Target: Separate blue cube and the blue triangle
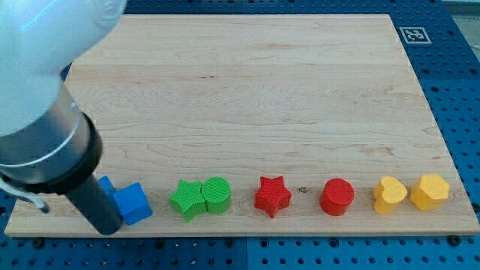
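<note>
Bottom left | arm leans over blue triangle, touching blue cube | tip visible.

- A pale wooden board fills most of the view.
- Blue perforated surface borders it from 3 to 6 o'clock.
- Fiducial marker at 2 o'clock.

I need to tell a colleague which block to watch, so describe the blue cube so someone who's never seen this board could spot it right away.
Start at the wooden board and follow the row of blocks along the view's bottom edge to its left end. There, just left of the green star, sits the blue cube, right beside my dark rod. It is the blue block in full view; the blue triangle peeks out behind the rod.
</note>
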Robot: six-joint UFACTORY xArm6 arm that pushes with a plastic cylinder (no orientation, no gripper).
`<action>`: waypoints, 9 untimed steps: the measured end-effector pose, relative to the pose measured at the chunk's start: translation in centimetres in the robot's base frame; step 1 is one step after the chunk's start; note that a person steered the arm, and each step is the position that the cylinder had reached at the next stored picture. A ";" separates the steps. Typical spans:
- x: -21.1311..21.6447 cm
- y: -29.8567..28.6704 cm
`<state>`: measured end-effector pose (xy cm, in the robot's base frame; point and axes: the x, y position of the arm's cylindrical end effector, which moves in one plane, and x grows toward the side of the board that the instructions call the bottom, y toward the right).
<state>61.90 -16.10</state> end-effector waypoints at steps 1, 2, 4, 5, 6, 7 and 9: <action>0.0 0.5; 0.0 0.8; -0.1 2.9; -0.1 3.4; -0.1 3.6; 0.0 3.9; 0.0 6.9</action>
